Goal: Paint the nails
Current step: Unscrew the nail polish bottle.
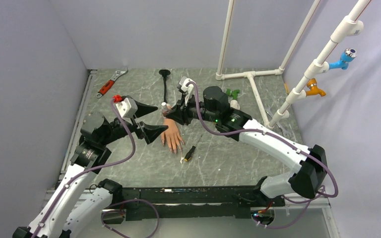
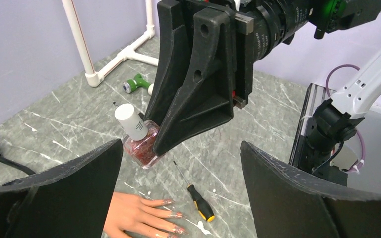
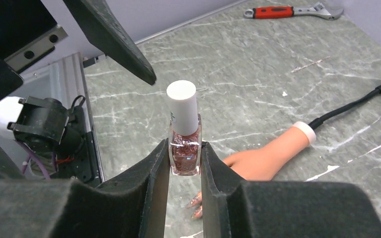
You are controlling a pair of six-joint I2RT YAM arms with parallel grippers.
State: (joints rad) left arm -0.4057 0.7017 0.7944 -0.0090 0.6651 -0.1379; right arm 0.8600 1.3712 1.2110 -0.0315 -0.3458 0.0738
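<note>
A grey marbled table, walled in by pale lilac panels, carries everything here. Closest to its near edge lies a small screwdriver with a black and yellow handle, just right of the fingertips of a peach mannequin hand. The hand rests palm down around the middle of the table, fingers pointing at the near edge. The nails sit at those fingertips, glinting, touched by neither arm.

The left gripper hangs at the hand's left side with its fingers spread wide and nothing between them. Just beyond the wrist end, the right gripper is pinched onto the glass body of a polish bottle filled with reddish glitter, its white cap on. The bottle leans in the left wrist view; its base is well clear of the table.

A thin black stalk runs from the wrist to a round foot near the far edge. A green tool lies behind the right arm. A red-handled wrench lies by the far left corner, and a white pipe frame stands at the far right.
</note>
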